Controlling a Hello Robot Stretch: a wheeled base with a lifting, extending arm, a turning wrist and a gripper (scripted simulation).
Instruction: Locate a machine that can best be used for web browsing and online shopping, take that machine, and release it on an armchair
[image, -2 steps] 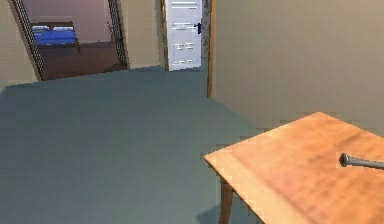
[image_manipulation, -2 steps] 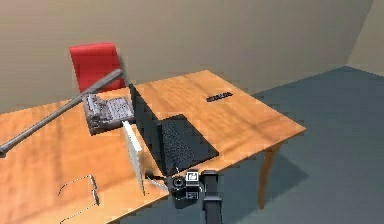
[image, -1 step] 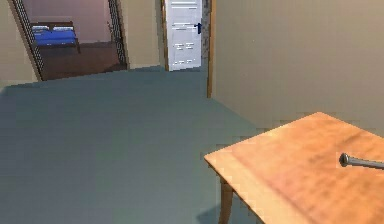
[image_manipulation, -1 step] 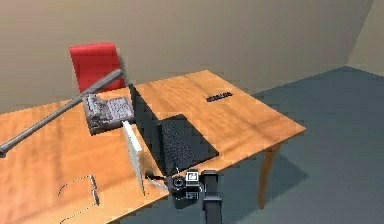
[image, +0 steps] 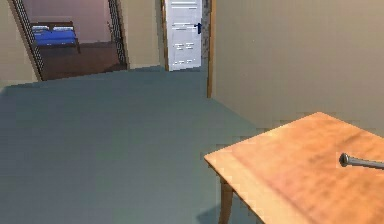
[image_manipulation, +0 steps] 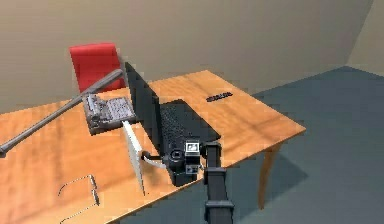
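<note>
In the arm side view the gripper (image_manipulation: 152, 156) sits at the near edge of the wooden table (image_manipulation: 250, 120), close against the open black laptop (image_manipulation: 145, 100) standing mid-table. I cannot tell how its fingers are set or whether they hold anything. Beyond it, a grey boxy thing (image_manipulation: 108, 108) lies left of the laptop, a small dark flat thing (image_manipulation: 218, 97) lies to the right, and a red chair (image_manipulation: 97, 62) stands at the far side. The forward view adds a teal floor (image: 100, 130), a white door (image: 185, 35) and a blue bed (image: 55, 38) through a far doorway.
</note>
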